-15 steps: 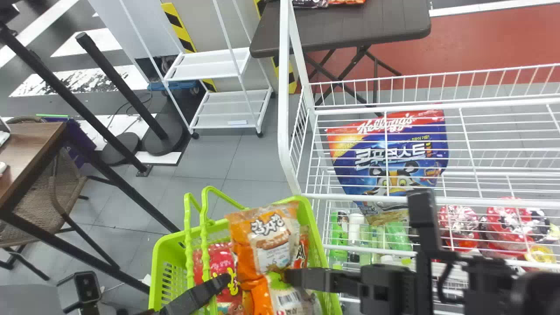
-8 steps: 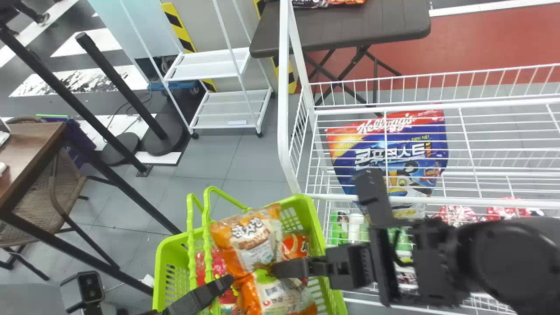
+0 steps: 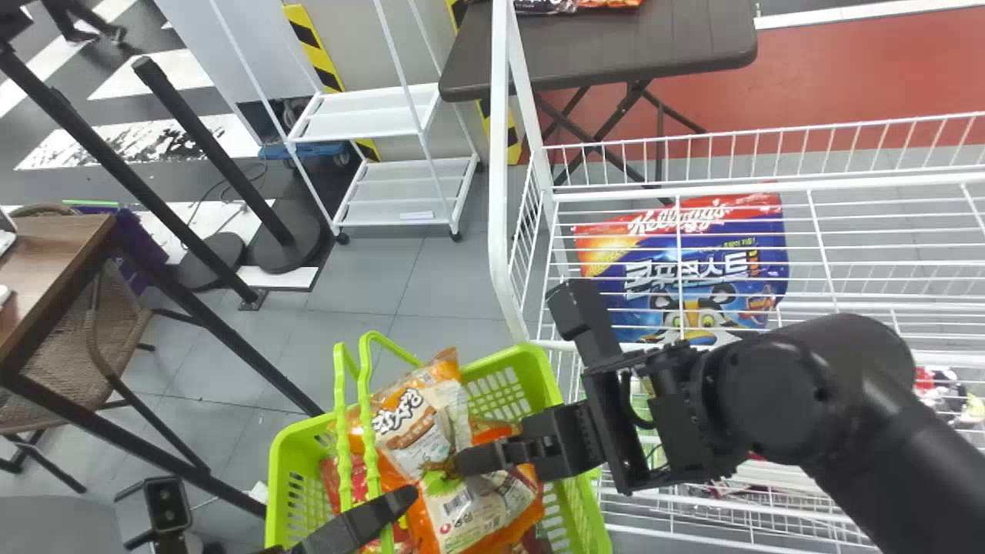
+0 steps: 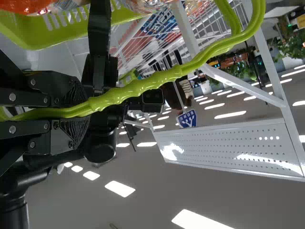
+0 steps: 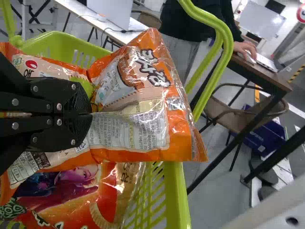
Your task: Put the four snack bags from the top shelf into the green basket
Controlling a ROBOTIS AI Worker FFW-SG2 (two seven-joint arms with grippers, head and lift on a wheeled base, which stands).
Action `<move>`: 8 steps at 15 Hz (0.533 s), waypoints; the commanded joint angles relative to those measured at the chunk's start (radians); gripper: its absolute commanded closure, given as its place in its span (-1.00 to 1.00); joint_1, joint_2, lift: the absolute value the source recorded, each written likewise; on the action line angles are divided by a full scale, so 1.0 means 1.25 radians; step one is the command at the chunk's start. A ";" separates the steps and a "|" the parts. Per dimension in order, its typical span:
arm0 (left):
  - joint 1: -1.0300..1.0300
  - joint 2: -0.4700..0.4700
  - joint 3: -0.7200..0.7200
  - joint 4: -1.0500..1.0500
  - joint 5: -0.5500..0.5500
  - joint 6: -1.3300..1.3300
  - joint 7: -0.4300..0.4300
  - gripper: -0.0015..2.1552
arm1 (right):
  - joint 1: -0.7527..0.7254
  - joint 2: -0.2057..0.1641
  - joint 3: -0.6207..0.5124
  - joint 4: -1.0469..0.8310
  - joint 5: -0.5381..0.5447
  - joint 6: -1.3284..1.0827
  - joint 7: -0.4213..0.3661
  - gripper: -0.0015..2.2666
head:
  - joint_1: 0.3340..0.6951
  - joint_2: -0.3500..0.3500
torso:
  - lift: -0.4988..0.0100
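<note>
At the lower left of the head view, the green basket (image 3: pixel 278 452) stands with its two handles (image 3: pixel 368 431) upright, and my left gripper (image 3: pixel 406 500) is clamped on the handles. A red snack bag (image 3: pixel 358 486) lies in the basket behind them. Next, at lower centre, comes the orange snack bag (image 3: pixel 422 425), over the inside of the basket; I can't tell whether it rests on anything there. My right gripper (image 3: pixel 468 473) comes in from its right and has it pinched about the middle, the plastic bunched at my fingertips. The right wrist view also shows me a red-and-orange bag (image 5: pixel 107 200) in the basket, near the pinched one. Right of centre stands the white wire rack (image 3: pixel 502 192), with a big blue-and-red bag (image 3: pixel 685 254) behind its wires, partly hidden by my right arm.
</note>
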 commanded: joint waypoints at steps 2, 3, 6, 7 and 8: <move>-0.002 -0.002 0.004 0.002 0.000 0.000 -0.008 0.99 | 0.033 0.006 -0.059 -0.038 -0.013 0.032 0.048 -1.00 | 1.00 1.00 | 0.96; -0.003 -0.002 0.005 0.003 0.000 0.000 -0.008 0.99 | 0.058 0.006 -0.109 -0.080 -0.014 0.091 0.062 -1.00 | 1.00 1.00 | 0.96; -0.005 -0.002 0.004 0.005 0.000 0.000 -0.008 0.99 | 0.129 0.006 -0.257 -0.253 -0.014 0.170 0.065 -0.97 | 1.00 1.00 | 0.96; -0.005 -0.002 0.006 0.005 0.000 0.000 -0.008 0.99 | 0.154 -0.017 -0.301 -0.320 0.002 0.170 0.054 -0.97 | 1.00 1.00 | 0.96; -0.003 -0.002 0.007 0.005 0.000 0.000 -0.008 0.99 | 0.194 -0.045 -0.362 -0.399 0.035 0.162 0.038 -0.97 | 1.00 1.00 | 0.96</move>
